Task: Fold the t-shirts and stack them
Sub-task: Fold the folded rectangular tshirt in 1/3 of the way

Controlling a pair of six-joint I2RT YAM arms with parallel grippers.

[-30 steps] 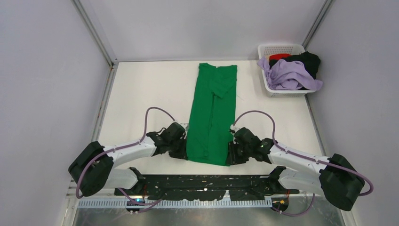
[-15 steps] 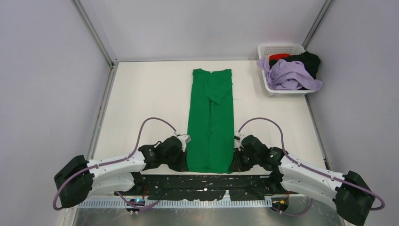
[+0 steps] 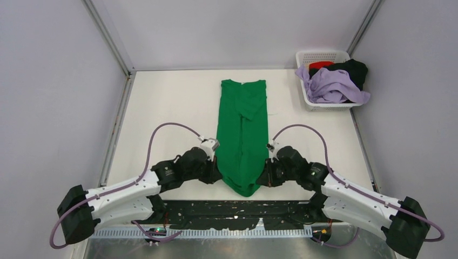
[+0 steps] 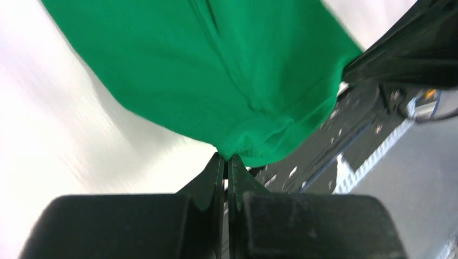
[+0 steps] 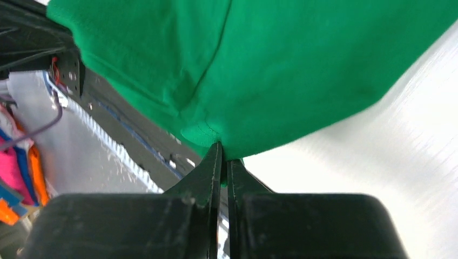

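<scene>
Lying lengthwise down the middle of the matte white table (image 3: 162, 113) is the bright green soft-cloth t-shirt (image 3: 242, 127), folded into a long narrow strip with a sleeve tucked over near its far end. Its knit surface is looking smooth and flat on the far part, while the near hem is bunching into a rounded, sagging lobe raised off the tabletop.

In the left wrist view, the left gripper (image 4: 227, 162) is pinching a stitched corner of that hem, its black tapered fingers pressed together with only a sliver between them. The right gripper (image 5: 222, 156) is doing likewise on the opposite corner, jaws clamped tight on a fold of green fabric.

The white-and-black left arm (image 3: 129, 189) and right arm (image 3: 351, 195) are reaching forward and inward from the near edge. Their elbows are splaying outward and their wrists are angling toward each other on either side of the strip, with purple cables (image 3: 173, 125) looping above them.

At the far right corner, a white slotted plastic basket (image 3: 324, 56) is holding a crumpled lavender t-shirt (image 3: 332, 86) spilling over its rim, a black t-shirt (image 3: 354, 70) and a red t-shirt (image 3: 321, 65) barely showing.
</scene>
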